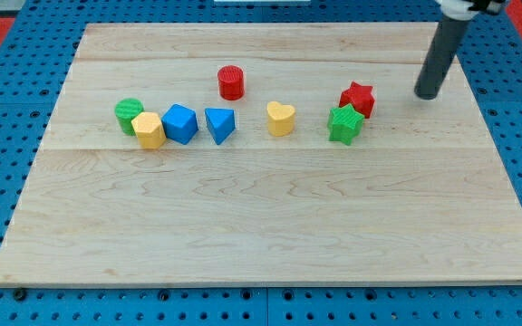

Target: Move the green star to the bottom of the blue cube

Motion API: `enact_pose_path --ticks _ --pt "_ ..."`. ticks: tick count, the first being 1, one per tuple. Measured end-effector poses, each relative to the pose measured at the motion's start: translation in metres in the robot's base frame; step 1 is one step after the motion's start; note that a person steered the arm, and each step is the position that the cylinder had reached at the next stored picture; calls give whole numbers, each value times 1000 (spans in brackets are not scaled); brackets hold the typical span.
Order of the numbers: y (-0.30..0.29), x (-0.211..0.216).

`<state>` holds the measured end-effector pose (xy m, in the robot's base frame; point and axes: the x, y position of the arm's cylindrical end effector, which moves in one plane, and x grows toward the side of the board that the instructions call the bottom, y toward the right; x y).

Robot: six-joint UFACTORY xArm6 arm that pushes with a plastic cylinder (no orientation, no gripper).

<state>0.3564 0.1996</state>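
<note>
The green star (344, 124) lies right of the board's middle, touching the red star (358, 98) just above and to its right. The blue cube (180, 124) sits in the row at the left, between the yellow hexagon block (149, 129) and the blue triangular block (219, 124). My tip (426, 93) rests on the board at the upper right, to the right of and above the green star, apart from both stars.
A green cylinder (129, 115) sits at the left end of the row. A red cylinder (231, 82) stands above the row. A yellow heart (281, 119) lies between the blue triangular block and the green star. The wooden board (261, 235) is ringed by blue pegboard.
</note>
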Motion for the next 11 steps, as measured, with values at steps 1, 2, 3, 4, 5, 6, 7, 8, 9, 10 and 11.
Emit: enact_pose_path --ticks 1,2,3,4,5,6,7,8,9,10,11 --pt "-50 25" --pt "-72 33" --pt "-133 -5" --pt "-133 -16" --pt "-73 -19" --pt "-86 5" --pt "-106 58" --pt "-159 83" --pt "-258 86" --pt "-300 88" --pt "-334 88"
